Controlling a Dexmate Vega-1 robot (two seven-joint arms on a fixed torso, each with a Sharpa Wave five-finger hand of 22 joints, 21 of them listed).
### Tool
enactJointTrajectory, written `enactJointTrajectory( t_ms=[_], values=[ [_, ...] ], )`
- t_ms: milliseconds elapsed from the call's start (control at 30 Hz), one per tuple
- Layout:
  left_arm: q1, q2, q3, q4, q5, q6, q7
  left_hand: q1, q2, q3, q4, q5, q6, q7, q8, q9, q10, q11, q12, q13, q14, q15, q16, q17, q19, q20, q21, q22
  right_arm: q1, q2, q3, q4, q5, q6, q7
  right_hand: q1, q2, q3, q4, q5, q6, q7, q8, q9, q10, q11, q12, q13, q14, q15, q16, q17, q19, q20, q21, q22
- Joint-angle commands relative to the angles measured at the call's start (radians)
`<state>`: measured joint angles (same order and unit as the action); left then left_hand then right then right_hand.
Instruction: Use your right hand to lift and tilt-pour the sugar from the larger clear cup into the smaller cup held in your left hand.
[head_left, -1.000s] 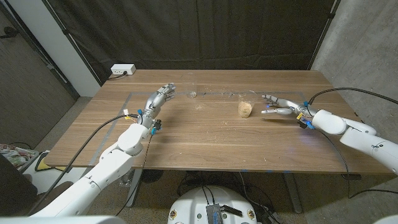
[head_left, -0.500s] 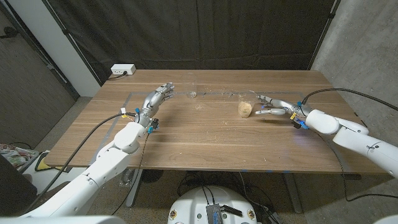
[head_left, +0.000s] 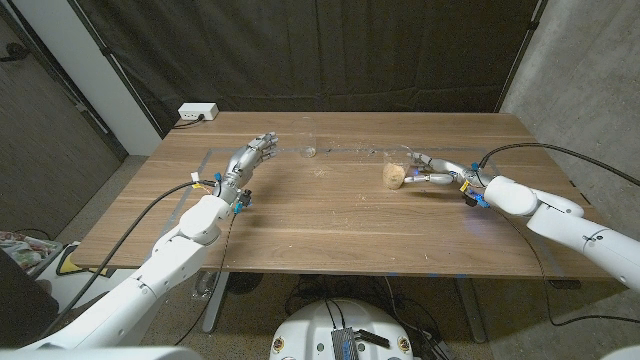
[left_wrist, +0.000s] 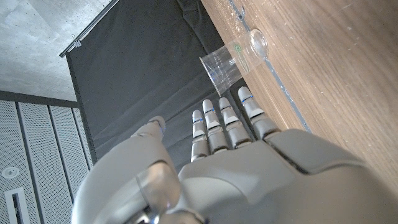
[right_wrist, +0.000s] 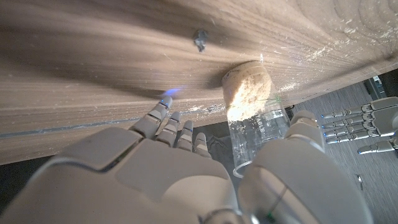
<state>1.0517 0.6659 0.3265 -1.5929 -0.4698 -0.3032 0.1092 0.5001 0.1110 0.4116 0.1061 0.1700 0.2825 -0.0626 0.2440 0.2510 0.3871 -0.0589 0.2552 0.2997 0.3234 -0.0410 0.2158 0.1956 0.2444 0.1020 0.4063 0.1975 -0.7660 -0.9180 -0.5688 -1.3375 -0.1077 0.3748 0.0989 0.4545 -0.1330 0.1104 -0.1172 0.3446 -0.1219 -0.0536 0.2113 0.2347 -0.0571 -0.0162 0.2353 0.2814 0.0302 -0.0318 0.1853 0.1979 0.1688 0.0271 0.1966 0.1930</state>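
The larger clear cup (head_left: 393, 174) stands upright right of the table's middle, brown sugar in its bottom (right_wrist: 247, 96). My right hand (head_left: 436, 172) is just to its right, open, with fingers (right_wrist: 169, 122) and thumb on either side of the cup and apparently not touching it. The smaller clear cup (head_left: 308, 142) stands empty near the table's back middle (left_wrist: 232, 61). My left hand (head_left: 254, 154) is to its left with a gap between them, open, its fingers (left_wrist: 226, 122) stretched toward the cup.
A white power strip (head_left: 197, 112) lies at the table's back left corner. Scattered grains and a taped line (head_left: 350, 150) run between the two cups. A black curtain hangs behind the table. Cables trail along both arms.
My right hand has moved left, closing in on the sugar cup until the cup sits between its fingers and thumb. The left hand has barely shifted.
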Motion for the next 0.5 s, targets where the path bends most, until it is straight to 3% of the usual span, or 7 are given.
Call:
enactJointTrajectory(
  t_ms=[33, 500],
  values=[
    [-0.016, 0.002, -0.001, 0.043, -0.023, -0.019, -0.035, -0.001, 0.002, 0.003, -0.005, 0.004, 0.005, 0.003, 0.003, -0.001, 0.008, -0.002, 0.003, 0.004, 0.014, -0.048, -0.002, 0.002, 0.003, 0.002, 0.0, 0.004, 0.006, 0.031, -0.012, -0.034, 0.014, -0.052, 0.019, -0.004, 0.001, -0.007, -0.002, 0.004, -0.005, 0.006, 0.005, 0.004, -0.004, 0.008, 0.004, 0.002, -0.002, -0.046, 0.006, 0.002, 0.003, 0.009, 0.004, 0.006],
    [-0.036, 0.005, -0.003, 0.09, -0.045, -0.038, -0.076, 0.0, 0.003, 0.005, -0.005, 0.004, 0.008, 0.005, 0.003, -0.001, 0.008, 0.001, 0.001, 0.005, 0.014, -0.048, -0.003, 0.002, 0.004, 0.001, 0.0, 0.005, 0.027, 0.089, -0.035, -0.009, 0.025, -0.043, 0.01, -0.002, 0.007, -0.008, -0.001, 0.006, 0.004, 0.008, 0.011, 0.005, 0.003, 0.01, 0.01, 0.005, 0.006, -0.043, 0.011, 0.002, 0.005, 0.017, 0.007, 0.006]
  ],
)
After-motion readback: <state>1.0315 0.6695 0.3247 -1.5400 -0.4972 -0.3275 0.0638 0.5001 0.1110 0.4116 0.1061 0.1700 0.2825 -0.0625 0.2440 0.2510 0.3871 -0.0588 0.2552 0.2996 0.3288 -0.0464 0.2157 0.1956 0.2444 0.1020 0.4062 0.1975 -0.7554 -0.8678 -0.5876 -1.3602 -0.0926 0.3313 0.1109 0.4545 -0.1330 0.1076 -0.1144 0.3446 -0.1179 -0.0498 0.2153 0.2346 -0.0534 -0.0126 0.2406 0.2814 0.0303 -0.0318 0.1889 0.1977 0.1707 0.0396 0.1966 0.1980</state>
